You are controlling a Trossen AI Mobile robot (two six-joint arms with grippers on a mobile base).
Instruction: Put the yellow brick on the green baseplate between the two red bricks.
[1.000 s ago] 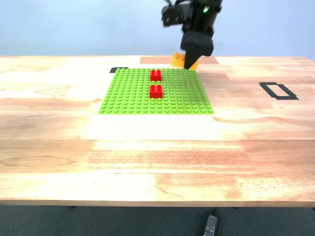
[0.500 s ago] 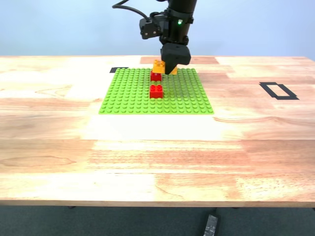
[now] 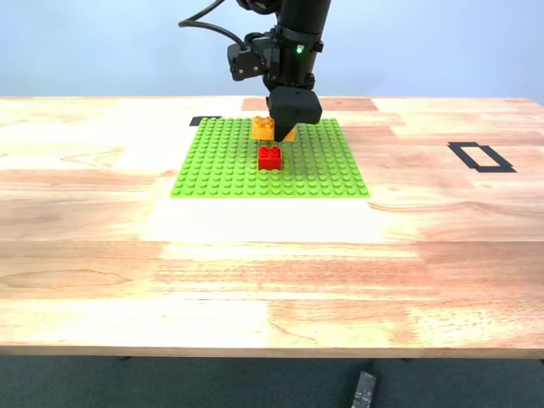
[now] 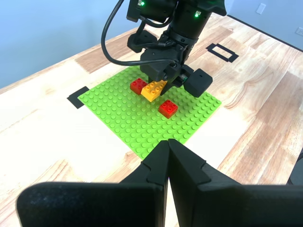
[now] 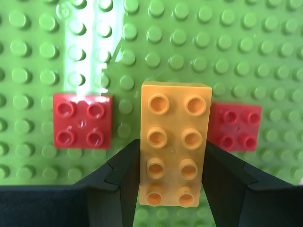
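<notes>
**Hovering the yellow brick over the gap, not yet seated**

Carrying is done and placing is what remains, as I judge it. My second gripper pinches the yellow brick by its long sides, one finger pressed against each flank, and holds it above the green baseplate. Seen down the second wrist view, the brick sits over the space between the two red bricks, with one red brick showing on either side of it and a strip of green studs between. It looks offset along its length, so it may need a small shift before going down.

The first wrist view shows the brick tilted and lifted clear of the plate, with a red brick close on each side. So the brick has not been pressed onto the studs yet. What is left: level it, line it up with the stud grid, lower, press, and release.

My first gripper hangs well apart from the plate, fingers pressed together and holding nothing.
</notes>
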